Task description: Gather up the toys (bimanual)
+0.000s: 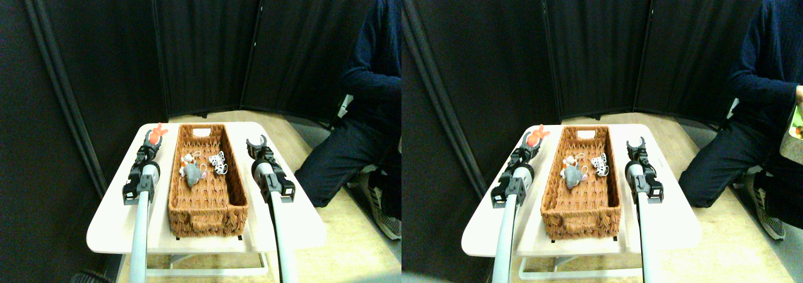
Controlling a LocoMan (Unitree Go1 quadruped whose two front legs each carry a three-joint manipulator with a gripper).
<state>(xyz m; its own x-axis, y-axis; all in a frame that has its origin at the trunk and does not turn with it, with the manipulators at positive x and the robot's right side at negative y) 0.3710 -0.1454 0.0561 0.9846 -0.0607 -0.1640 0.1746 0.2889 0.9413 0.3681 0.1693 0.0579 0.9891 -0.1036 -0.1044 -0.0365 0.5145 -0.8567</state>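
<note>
A long brown wicker basket [207, 217] lies lengthwise on the white table [113, 226]. Inside its far half lie a grey plush toy [192, 175], a small white and red toy [187, 162] just behind it, and a white toy with black spots [218, 163] to the right. My left gripper [154, 138] is at the far left of the table, left of the basket, shut on an orange-red plush toy [158, 132] that sticks out past its tips. My right gripper [256, 144] stands right of the basket, open, with nothing between its jaws.
A person in dark clothes [370, 95] sits right of the table. Black folding screens [201, 44] close off the back and left. The table's edges run close beside both arms.
</note>
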